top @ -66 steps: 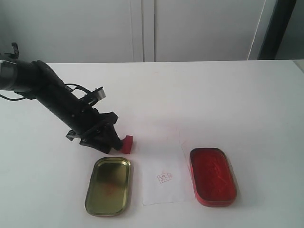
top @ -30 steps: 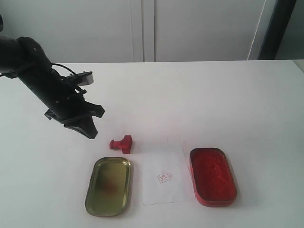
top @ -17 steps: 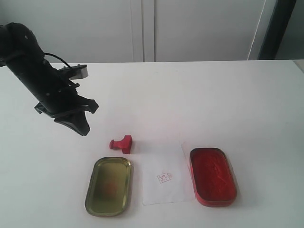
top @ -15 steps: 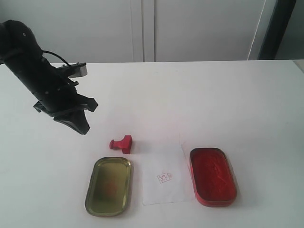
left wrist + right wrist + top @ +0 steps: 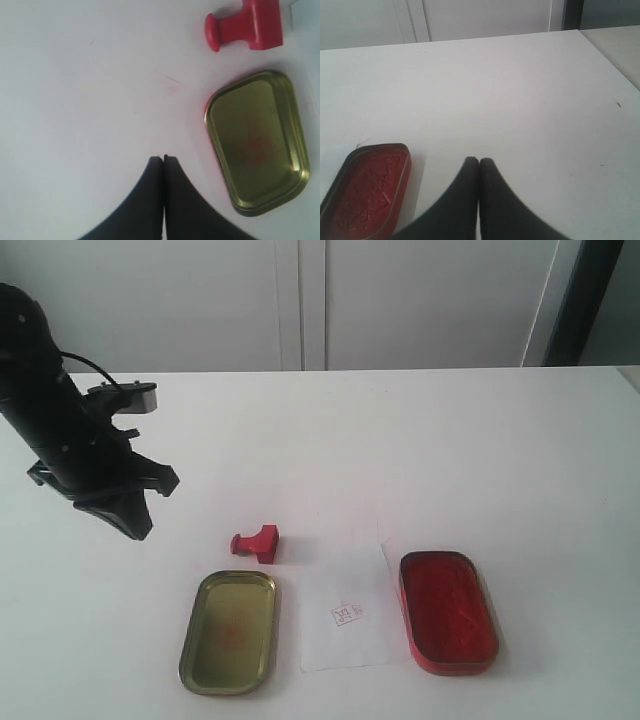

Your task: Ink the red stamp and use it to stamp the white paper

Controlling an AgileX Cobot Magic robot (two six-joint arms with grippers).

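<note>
The red stamp (image 5: 258, 542) lies on its side on the white table, its knobbed handle pointing left; it also shows in the left wrist view (image 5: 247, 26). The white paper (image 5: 345, 612) lies between the two tins and carries a small red print (image 5: 347, 615). My left gripper (image 5: 133, 524) hangs shut and empty well to the left of the stamp, and its closed tips show in its own view (image 5: 163, 159). My right gripper (image 5: 479, 161) is shut, empty, and out of the exterior view. The red ink-pad tin (image 5: 447, 611) sits right of the paper.
A brass-coloured open tin lid (image 5: 229, 631) lies left of the paper, also in the left wrist view (image 5: 257, 139). The red ink-pad tin (image 5: 365, 185) shows beside my right gripper. White cabinet doors (image 5: 300, 300) stand behind the table.
My left gripper let go of the red stamp, which now lies on its side, then rose and drew away to the left. Paper and tins have not moved.
</note>
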